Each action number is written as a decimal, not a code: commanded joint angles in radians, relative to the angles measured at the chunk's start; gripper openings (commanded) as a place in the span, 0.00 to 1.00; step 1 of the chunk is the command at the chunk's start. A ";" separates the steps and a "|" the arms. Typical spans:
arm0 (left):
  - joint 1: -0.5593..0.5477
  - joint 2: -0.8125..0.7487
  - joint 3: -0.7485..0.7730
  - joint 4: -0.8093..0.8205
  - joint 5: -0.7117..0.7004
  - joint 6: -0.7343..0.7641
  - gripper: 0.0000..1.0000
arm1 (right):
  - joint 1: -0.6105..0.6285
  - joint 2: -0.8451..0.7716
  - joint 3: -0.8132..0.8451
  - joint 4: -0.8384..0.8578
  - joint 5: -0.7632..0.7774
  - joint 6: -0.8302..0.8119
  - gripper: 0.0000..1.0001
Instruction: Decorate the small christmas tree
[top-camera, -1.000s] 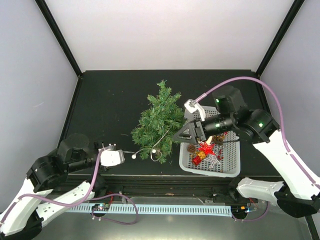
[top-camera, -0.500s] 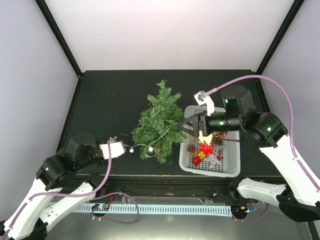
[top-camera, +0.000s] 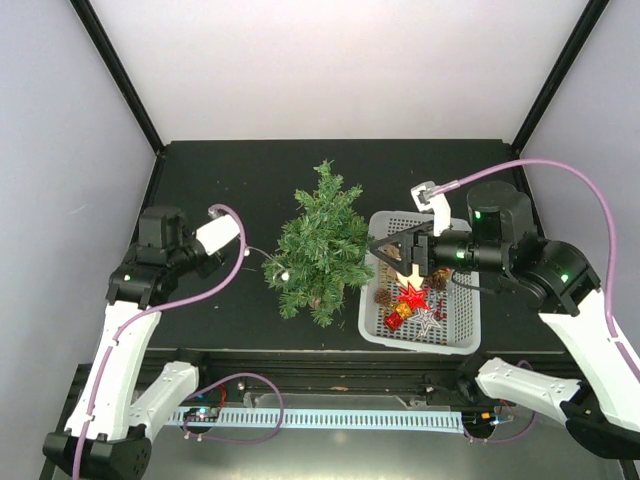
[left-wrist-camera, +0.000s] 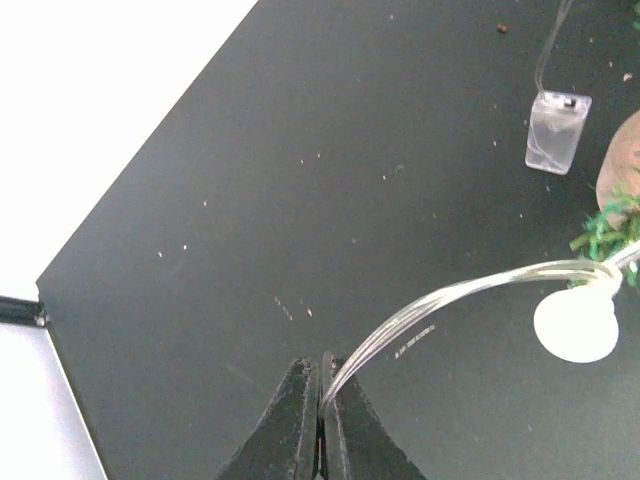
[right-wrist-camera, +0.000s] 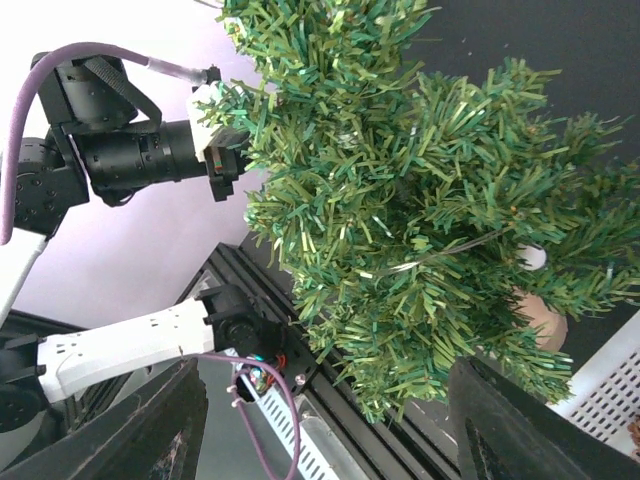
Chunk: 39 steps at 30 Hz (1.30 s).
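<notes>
The left arm (top-camera: 125, 300) is standing tall left of the tree (top-camera: 320, 245), wrist aiming at it, left fingers (left-wrist-camera: 312, 392) pinching a wire (left-wrist-camera: 450, 298) tight. The right arm (top-camera: 560, 280) is hovering at the tree's right side, right fingers (top-camera: 388, 247) gaping wide, gripping nothing. The tree is sitting on the tabletop (top-camera: 220, 180).

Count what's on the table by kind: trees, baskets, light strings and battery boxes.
small christmas tree: 1
white basket: 1
light string: 1
clear battery box: 1
Total: 4
</notes>
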 joint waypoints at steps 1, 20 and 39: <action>0.007 0.079 0.051 0.137 0.075 -0.006 0.02 | -0.006 -0.035 -0.017 0.008 0.078 0.002 0.67; -0.016 0.545 0.337 0.469 0.193 -0.262 0.02 | -0.116 -0.075 -0.080 0.064 0.285 -0.003 0.67; -0.092 0.935 0.608 0.739 0.774 -0.708 0.02 | -0.422 0.253 -0.220 0.635 -0.235 0.200 0.59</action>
